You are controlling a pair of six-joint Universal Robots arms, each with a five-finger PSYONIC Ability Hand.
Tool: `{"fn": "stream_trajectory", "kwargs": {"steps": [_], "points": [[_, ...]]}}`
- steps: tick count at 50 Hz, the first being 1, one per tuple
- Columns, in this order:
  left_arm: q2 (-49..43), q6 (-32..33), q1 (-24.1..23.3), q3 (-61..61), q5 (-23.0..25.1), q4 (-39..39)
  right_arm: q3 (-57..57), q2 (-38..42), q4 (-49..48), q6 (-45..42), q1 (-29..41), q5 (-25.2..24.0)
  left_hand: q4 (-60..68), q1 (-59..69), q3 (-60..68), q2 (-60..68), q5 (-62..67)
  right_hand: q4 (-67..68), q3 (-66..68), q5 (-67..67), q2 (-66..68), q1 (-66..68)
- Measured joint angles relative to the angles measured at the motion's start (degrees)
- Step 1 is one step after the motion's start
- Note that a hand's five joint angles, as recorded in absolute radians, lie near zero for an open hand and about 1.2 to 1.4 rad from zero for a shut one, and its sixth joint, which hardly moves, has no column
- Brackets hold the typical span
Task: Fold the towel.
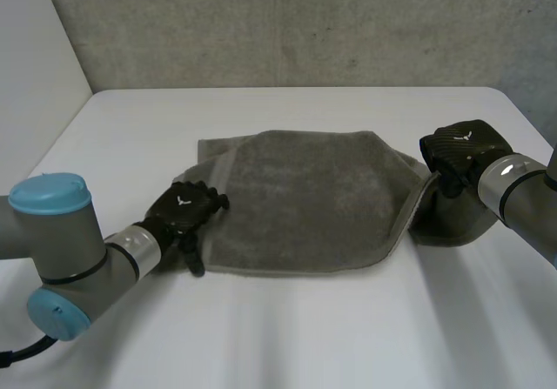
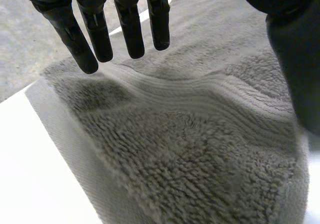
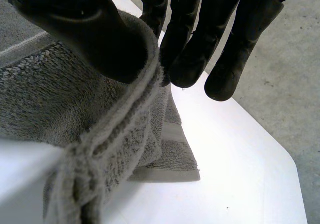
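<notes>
A grey towel (image 1: 313, 197) lies across the middle of the white table (image 1: 305, 337), partly doubled over. My left hand (image 1: 184, 211) rests at its left near corner. In the left wrist view its fingers (image 2: 130, 28) are straight and spread over the towel's pile (image 2: 190, 149), thumb apart, so it is open. My right hand (image 1: 459, 148) is raised at the towel's right end. In the right wrist view its thumb (image 3: 85, 28) and fingers pinch the towel's hem (image 3: 135, 114), which hangs bunched below the hand. The cloth rises from the table up to that grip.
A rough grey wall (image 1: 287, 23) runs behind the table's far edge. In the right wrist view the table's corner (image 3: 270, 149) ends close beside my right hand, with the grey wall (image 3: 295, 58) beyond. Bare white table surface lies in front of the towel.
</notes>
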Motion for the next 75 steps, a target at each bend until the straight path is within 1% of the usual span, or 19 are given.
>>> {"fn": "stream_trajectory", "kwargs": {"steps": [9, 13, 15, 17, 18, 19, 21, 26, 31, 34, 50, 53, 63, 75], "points": [[-0.3, -0.1, -0.7, 2.4, -2.3, 0.2, 0.0, 0.3, 0.0, 0.0, 0.1, 0.0, 1.9, 1.8, 1.9, 1.5, 2.1, 0.0, 0.0, 0.0, 0.0, 0.0], [-0.6, -0.1, -1.5, 3.6, -3.5, 0.4, 0.0, 0.6, -0.1, 0.0, 0.1, 0.0, 6.4, 6.5, 6.5, 6.3, 6.5, 0.0, 0.0, 0.0, 0.0, 0.0], [-0.7, -0.1, -1.8, 4.0, -4.0, 0.4, 0.1, 0.6, -0.1, -0.1, 0.2, 0.1, 9.7, 9.7, 9.7, 9.6, 9.5, 0.0, 0.0, 0.0, 0.0, 0.0], [-0.9, -0.1, -2.2, 4.4, -4.6, 0.4, 0.1, 0.7, -0.1, -0.1, 0.2, 0.1, 17.8, 18.0, 17.6, 17.4, 17.1, 0.0, 0.0, 0.0, 0.0, 0.0], [-1.0, -0.2, -2.4, 4.6, -4.8, 0.3, 0.2, 0.7, -0.1, -0.1, 0.2, 0.1, 24.8, 24.8, 25.1, 24.8, 23.7, 0.0, 0.0, 0.0, 0.0, 0.0], [-1.1, -0.2, -2.6, 4.7, -5.0, 0.3, 0.2, 0.7, -0.1, -0.1, 0.2, 0.1, 28.8, 28.5, 28.6, 28.4, 27.7, 0.0, 0.0, 0.0, 0.0, 0.0], [-1.0, -0.2, -2.9, 4.7, -5.1, 0.0, 0.2, 0.7, -0.1, -0.1, 0.2, 0.1, 31.8, 31.3, 31.6, 31.6, 30.7, 0.0, 0.0, 0.0, 0.0, 0.0], [-0.3, -0.2, -4.0, 3.5, -5.0, -0.8, 0.3, 0.8, -0.2, -0.1, 0.2, 0.1, 32.3, 32.1, 32.5, 32.5, 31.9, 0.0, 0.0, 0.0, 0.0, 0.0], [1.7, 0.0, -4.9, 0.4, -4.7, -1.6, 0.3, 0.9, -0.2, -0.2, 0.1, 0.1, 23.9, 23.9, 24.0, 24.1, 24.3, -0.1, 0.0, 0.0, 0.0, 0.0], [2.3, 0.1, -4.9, -0.7, -4.6, -1.8, 0.3, 1.0, -0.2, -0.2, 0.1, 0.1, 21.5, 21.6, 21.9, 21.6, 21.7, 0.0, 0.0, 0.0, 0.0, 0.0], [2.5, 0.3, -4.7, -1.4, -4.7, -1.9, 0.5, 1.4, -0.2, -0.2, 0.7, 0.2, 21.6, 21.6, 21.7, 21.7, 21.6, 0.0, 0.0, 0.0, 0.0, 0.0], [2.3, 0.3, -4.7, -1.4, -4.8, -1.8, 0.5, 1.4, -0.3, -0.2, 0.8, 0.2, 22.8, 22.8, 22.8, 22.8, 22.8, 0.0, 0.0, 0.0, 0.0, 0.0], [0.8, 0.3, -4.7, -0.7, -5.2, -1.4, 0.9, 1.6, -0.3, -0.3, 1.1, 0.2, 34.5, 34.1, 34.6, 34.6, 34.0, 0.0, 0.0, 0.0, 0.0, 0.0], [0.4, 0.8, -4.8, 1.2, -5.3, -1.2, 1.0, 1.9, -0.4, -0.3, 1.3, 0.2, 43.3, 43.3, 43.9, 43.5, 43.3, -0.1, 0.0, 0.0, 0.0, 0.0]]}}
